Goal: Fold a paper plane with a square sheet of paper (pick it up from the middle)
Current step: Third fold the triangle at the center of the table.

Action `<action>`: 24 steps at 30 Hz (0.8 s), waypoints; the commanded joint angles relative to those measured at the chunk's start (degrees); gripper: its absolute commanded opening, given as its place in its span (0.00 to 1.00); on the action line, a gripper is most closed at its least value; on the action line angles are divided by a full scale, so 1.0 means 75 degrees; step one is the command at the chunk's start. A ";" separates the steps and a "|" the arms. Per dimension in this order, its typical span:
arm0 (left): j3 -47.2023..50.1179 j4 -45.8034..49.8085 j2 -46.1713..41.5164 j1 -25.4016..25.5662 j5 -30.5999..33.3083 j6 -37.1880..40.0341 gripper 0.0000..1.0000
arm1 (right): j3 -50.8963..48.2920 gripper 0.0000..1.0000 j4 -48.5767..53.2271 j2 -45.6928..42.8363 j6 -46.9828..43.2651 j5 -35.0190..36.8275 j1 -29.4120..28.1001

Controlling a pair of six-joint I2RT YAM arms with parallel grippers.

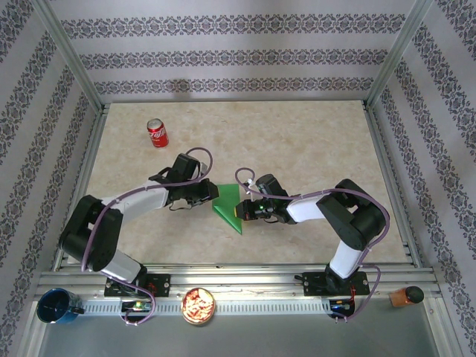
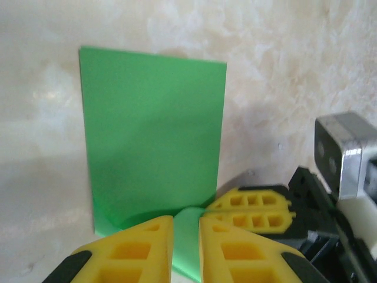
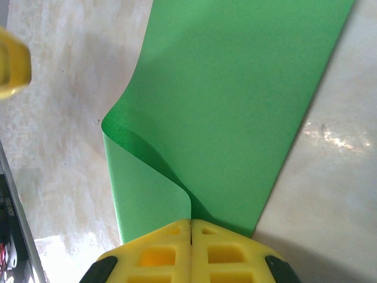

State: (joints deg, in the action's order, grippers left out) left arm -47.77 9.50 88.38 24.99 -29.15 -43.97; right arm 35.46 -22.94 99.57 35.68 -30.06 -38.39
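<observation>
Square sheet of paper (image 1: 228, 210) lies mid-table, patterned walls (image 1: 223, 52) around the marbled beige table (image 1: 297, 141); right gripper (image 3: 191, 227) is clamped on its curled edge; left gripper (image 2: 187, 223), jaws narrowly gapped, is moving above the paper, gripping nothing

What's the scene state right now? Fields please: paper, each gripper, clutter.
paper: green, mostly flat on the table between the arms, one edge curled up
left gripper: jaws slightly apart, nothing in the gap
right gripper: shut on the curled edge
clutter: red can at far left, well away from the paper
</observation>
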 commanded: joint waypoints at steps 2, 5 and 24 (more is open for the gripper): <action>-0.0796 -0.0420 0.0907 -0.0162 -0.0319 0.0176 0.18 | -0.0041 0.00 0.0105 0.0237 -0.0047 -0.0005 -0.0027; -0.1160 -0.0512 0.1579 -0.0164 -0.0375 0.0187 0.16 | -0.0053 0.00 0.0107 0.0224 -0.0058 -0.0010 -0.0026; -0.1218 -0.0412 0.2575 -0.0168 -0.0415 0.0444 0.14 | 0.0275 0.00 0.0281 0.0211 -0.0152 -0.0187 0.0009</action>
State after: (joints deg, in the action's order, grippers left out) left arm -56.64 5.50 106.78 24.25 -32.56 -42.26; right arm 36.25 -21.74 99.70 35.66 -30.48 -38.37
